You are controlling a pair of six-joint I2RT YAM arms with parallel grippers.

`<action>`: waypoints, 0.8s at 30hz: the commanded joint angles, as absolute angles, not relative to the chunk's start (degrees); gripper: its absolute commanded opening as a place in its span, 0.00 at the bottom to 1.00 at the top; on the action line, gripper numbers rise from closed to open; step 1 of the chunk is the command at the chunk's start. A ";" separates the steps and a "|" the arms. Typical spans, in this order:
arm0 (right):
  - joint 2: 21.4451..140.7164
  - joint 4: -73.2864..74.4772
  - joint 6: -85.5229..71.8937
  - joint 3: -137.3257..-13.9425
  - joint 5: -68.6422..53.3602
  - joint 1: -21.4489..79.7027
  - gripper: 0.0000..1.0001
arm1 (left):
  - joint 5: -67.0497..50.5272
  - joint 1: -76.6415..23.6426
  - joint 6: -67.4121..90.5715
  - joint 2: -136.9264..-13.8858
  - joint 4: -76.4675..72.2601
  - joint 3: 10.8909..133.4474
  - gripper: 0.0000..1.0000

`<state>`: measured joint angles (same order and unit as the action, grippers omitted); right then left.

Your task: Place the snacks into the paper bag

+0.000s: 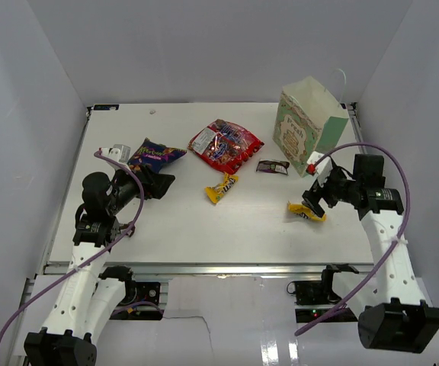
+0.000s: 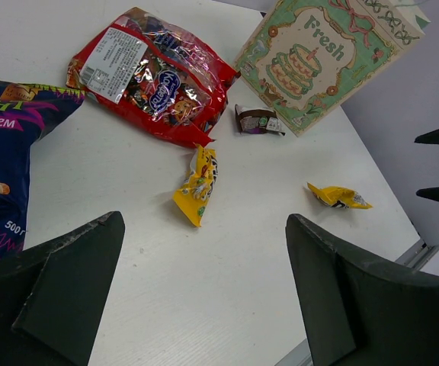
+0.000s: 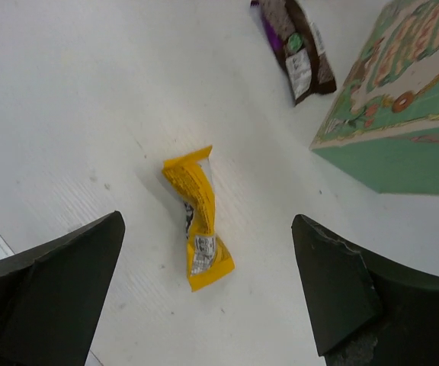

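The right fingers (image 3: pixel 52 290) are wide open and empty over a yellow packet (image 3: pixel 197 221) on the table (image 3: pixel 67 91) near the bag (image 3: pixel 391 156). The left fingers (image 2: pixel 67 282) are open and empty too, but next to the purple-blue bag. The packet looks light and crinkly; pinch its middle.

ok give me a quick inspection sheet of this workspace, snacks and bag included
surface: white table, snacks lying loose on it
job's things: large red crinkly candy bag, purple-blue glossy bag, small yellow packet mid-table, second small yellow packet and small dark brown wrapper, all outside the upright mint-green paper gift bag
clutter: one small speck near the far edge
grippers: left gripper open next to the purple-blue bag; right gripper open above the second packet
cables: purple cable on left arm, purple cable on right arm, both looped
surroundings: plain white walls
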<state>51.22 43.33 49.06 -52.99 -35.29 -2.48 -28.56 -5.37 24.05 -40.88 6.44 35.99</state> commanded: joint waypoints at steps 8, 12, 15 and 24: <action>65.65 42.39 58.91 -49.76 -17.62 3.16 0.95 | -29.18 -5.54 24.17 -40.43 6.15 36.56 0.98; 68.98 34.64 55.90 -43.96 -14.77 5.97 0.94 | -29.35 -5.54 24.17 -40.61 6.15 36.65 0.98; 72.14 30.42 55.20 -42.10 -12.57 6.86 0.93 | -29.53 -5.45 24.08 -40.87 6.15 36.74 0.98; 76.99 25.67 54.41 -41.05 -11.95 7.47 0.84 | -29.53 -5.54 24.08 -40.78 6.15 36.65 0.98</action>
<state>76.34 29.74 55.35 -41.41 -12.49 6.92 -28.62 -5.37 24.05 -41.06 6.46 35.99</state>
